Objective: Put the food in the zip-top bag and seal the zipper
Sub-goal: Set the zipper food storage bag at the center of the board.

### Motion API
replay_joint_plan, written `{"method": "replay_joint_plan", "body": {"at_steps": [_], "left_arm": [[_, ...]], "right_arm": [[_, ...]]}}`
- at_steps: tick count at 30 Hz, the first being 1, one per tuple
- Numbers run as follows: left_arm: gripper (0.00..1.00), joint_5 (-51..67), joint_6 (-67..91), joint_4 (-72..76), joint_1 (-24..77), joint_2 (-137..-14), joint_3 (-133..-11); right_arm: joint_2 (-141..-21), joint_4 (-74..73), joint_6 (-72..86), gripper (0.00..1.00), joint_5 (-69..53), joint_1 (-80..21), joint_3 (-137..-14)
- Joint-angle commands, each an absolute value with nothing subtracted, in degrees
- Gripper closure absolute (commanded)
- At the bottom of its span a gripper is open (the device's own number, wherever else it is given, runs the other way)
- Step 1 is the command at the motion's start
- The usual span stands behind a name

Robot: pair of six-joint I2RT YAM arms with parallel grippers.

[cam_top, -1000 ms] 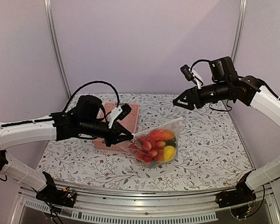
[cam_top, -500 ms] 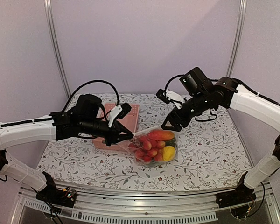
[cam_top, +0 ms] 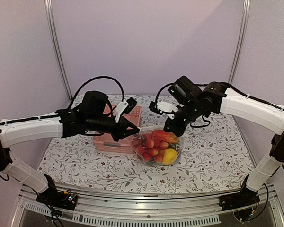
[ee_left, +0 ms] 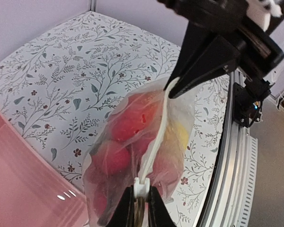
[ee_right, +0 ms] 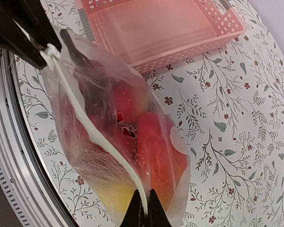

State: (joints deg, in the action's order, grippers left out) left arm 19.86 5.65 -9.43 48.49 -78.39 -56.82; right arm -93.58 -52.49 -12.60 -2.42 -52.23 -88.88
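Observation:
The clear zip-top bag [cam_top: 157, 147] holds the food: red round pieces [cam_top: 150, 143], a red-orange pepper [cam_top: 164, 136] and a yellow piece [cam_top: 170, 155]. Its mouth edge is stretched between my two grippers. My left gripper [ee_left: 141, 199] is shut on the white slider tab [ee_left: 145, 186] at the left end of the zipper [ee_left: 156, 137]. My right gripper [ee_right: 146, 209] is shut on the zipper strip [ee_right: 92, 130] at its other end. From above, the left gripper [cam_top: 134, 131] and right gripper [cam_top: 169, 128] sit at opposite corners of the bag's top.
The pink slotted basket [cam_top: 114, 140] stands just left of and behind the bag, under my left arm, with its rim [ee_right: 189, 45] close to the bag. The floral tablecloth [cam_top: 213, 151] spreads to the right. The table's metal front rail [ee_left: 236, 156] runs near the bag.
My right arm swung down and left from above the table to the bag's right mouth corner, and its jaws shut on the zipper strip. My left gripper shifted slightly right, still holding the slider.

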Motion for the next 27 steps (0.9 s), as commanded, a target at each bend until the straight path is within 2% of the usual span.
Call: {"method": "replay_joint_plan", "body": {"at_steps": [1,6,10,14,19,23,27], "left_arm": [[0.92,14.6,10.4,-0.1,47.6,-85.3,-62.9],[0.93,9.7,9.5,4.3,47.4,-97.8,-76.7],[0.92,9.4,6.0,3.7,46.9,-105.2,-90.6],[0.89,10.2,1.3,0.7,47.0,-109.1,-97.4],[0.73,14.5,0.2,-2.3,47.4,-109.5,-89.4],[0.55,17.1,1.1,-2.1,51.0,-102.8,-75.8],[0.5,14.4,3.2,-2.9,54.0,-91.7,-69.5]], "right_arm": [[-92.3,-51.3,-12.7,1.0,6.9,-49.7,-88.4],[-92.5,-47.8,-11.6,1.0,11.7,-41.4,-93.7],[-93.8,-46.7,-11.6,1.0,15.2,-39.2,-99.1],[-92.0,-44.9,-11.3,1.0,17.9,-39.2,-94.7],[-85.0,-40.0,-10.3,0.94,9.2,-39.5,-76.3],[-80.8,-39.8,-4.3,0.72,-7.6,-42.1,-65.0],[-76.1,-39.7,0.0,0.59,-13.4,-42.8,-65.5]]}}
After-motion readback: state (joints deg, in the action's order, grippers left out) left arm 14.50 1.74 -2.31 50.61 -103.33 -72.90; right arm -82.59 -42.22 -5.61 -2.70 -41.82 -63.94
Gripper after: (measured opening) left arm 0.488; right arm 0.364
